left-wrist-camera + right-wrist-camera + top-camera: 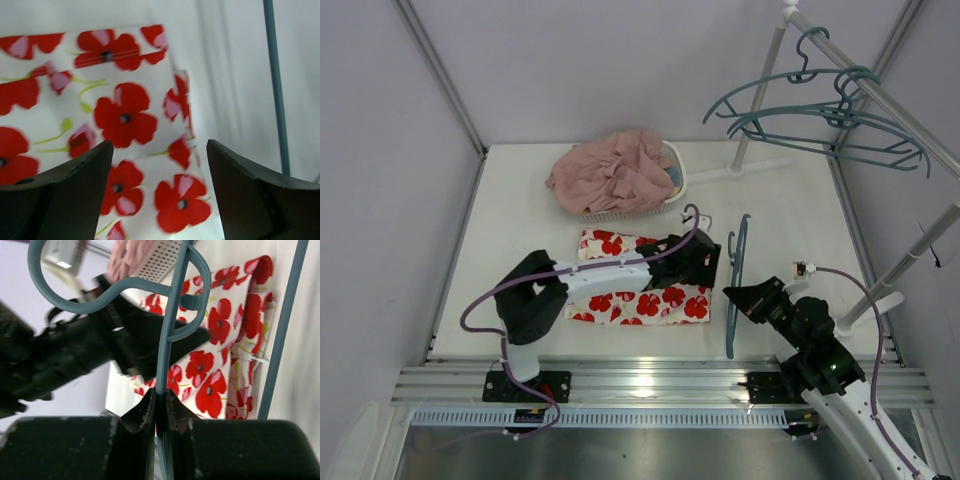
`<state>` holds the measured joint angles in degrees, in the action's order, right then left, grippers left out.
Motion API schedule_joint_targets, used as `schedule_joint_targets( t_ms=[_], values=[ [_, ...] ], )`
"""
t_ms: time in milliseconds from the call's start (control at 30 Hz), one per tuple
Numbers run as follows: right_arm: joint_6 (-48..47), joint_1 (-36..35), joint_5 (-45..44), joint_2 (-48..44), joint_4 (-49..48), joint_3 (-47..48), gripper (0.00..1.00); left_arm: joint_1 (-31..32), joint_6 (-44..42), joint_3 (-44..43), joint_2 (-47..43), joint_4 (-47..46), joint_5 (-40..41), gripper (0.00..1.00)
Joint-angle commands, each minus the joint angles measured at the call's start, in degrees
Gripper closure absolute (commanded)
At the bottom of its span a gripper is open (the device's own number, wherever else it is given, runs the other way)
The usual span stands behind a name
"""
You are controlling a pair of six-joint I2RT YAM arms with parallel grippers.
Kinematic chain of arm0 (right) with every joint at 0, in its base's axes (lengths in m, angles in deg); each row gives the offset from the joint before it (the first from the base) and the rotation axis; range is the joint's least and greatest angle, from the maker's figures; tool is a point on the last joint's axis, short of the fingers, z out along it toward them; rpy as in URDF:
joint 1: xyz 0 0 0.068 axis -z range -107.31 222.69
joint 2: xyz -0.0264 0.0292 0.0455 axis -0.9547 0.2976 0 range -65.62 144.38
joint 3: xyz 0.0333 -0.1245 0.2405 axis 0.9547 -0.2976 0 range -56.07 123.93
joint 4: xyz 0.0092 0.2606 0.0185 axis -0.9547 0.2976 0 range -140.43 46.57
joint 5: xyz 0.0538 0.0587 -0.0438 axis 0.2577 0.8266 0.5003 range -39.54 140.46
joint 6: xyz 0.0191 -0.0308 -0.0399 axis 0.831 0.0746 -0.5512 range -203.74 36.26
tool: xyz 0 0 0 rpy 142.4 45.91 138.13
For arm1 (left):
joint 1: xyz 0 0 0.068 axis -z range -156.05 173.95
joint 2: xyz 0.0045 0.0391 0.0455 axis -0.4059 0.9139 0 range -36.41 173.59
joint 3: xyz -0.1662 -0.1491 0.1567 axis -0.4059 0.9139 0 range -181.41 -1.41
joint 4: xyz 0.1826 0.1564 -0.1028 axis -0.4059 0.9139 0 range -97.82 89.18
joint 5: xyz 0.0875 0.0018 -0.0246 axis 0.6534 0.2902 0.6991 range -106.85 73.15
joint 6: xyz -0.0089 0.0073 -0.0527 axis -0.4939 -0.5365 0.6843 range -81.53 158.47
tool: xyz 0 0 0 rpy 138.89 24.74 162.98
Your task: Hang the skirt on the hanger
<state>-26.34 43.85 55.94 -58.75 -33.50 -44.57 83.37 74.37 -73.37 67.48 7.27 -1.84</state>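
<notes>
The skirt [638, 303], white with red poppies, lies flat on the table in the middle. My left gripper [702, 262] hovers open over the skirt's right edge; the left wrist view shows the skirt [120, 120] between and beyond its spread fingers [75, 190]. My right gripper [738, 296] is shut on the teal-grey hanger [734, 285], which stands on edge just right of the skirt. In the right wrist view the hanger [167, 335] runs up from the closed fingers [145, 412], with its hook at top left and the skirt [220, 365] behind.
A white basket [675, 170] with a dusty-pink garment [610, 172] sits at the back. A metal rack [880, 100] at the right back carries several more teal hangers [820, 125]. One of its base legs [865, 310] stands by the right arm.
</notes>
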Motion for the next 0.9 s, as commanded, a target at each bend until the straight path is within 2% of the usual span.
schedule_joint_targets(
  t_ms=[0,200,500,600,667,867],
  values=[
    [1.4,0.3,-0.3,-2.4,0.6,4.3,1.00,2.5,4.0,-7.8,5.1,2.5,4.3,0.18],
    [2.4,0.3,-0.2,-4.4,3.7,6.9,1.00,5.1,12.0,-13.2,11.9,6.4,12.2,0.15],
    [-0.5,0.2,-2.9,-4.5,10.3,13.3,1.00,5.4,18.9,-13.7,18.8,8.8,14.7,0.15],
    [-0.5,0.3,-4.5,-4.6,12.5,14.0,1.00,4.8,24.5,-8.9,17.3,6.1,12.7,0.16],
    [-0.5,0.3,-4.7,-4.6,12.8,14.0,1.00,4.3,29.0,-2.2,14.3,4.6,12.4,0.18],
    [2.1,0.3,-0.4,-4.6,8.3,9.5,1.00,1.4,35.3,9.6,6.2,5.6,15.2,0.18]
  ],
)
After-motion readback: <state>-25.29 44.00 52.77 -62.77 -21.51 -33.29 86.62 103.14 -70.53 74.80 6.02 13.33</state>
